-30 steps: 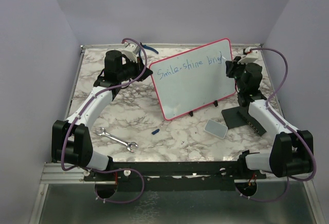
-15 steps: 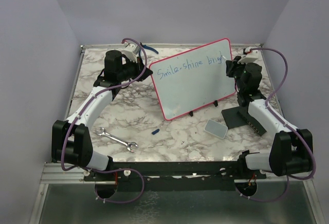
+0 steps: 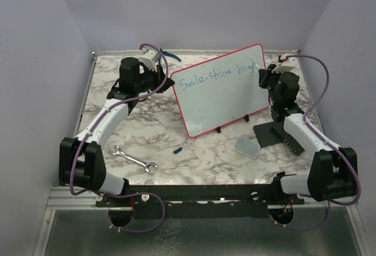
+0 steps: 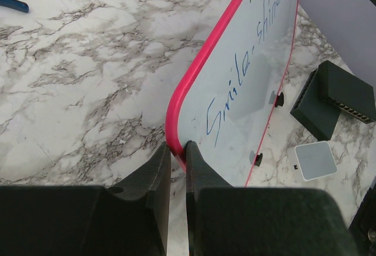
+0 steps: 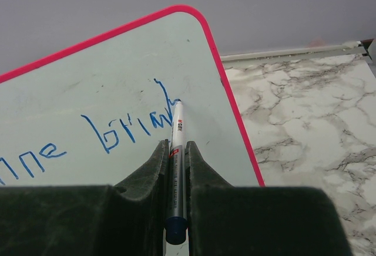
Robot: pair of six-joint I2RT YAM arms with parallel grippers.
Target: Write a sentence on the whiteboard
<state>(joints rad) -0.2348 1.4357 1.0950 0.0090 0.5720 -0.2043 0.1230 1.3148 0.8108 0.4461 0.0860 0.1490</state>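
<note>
At the rear centre of the bench (image 3: 147, 132), the whiteboard (image 3: 223, 100) stands tilted on its black feet, its top edge rising toward the right. Its upper part carries the sentence (image 3: 218, 75) in blue marker, legible as "Smile-shine brigh". Left end effector (image 4: 178, 151): clenched on the red frame at the board's left corner. Right end effector (image 5: 175, 148): grasping a marker (image 5: 178, 121), white-barrelled, with its tip touching the board at the end of the last word. A wrench (image 3: 134, 160), a blue cap (image 3: 177, 149) and a grey pad (image 3: 246, 147) lie on the bench nearer the arm bases.
</note>
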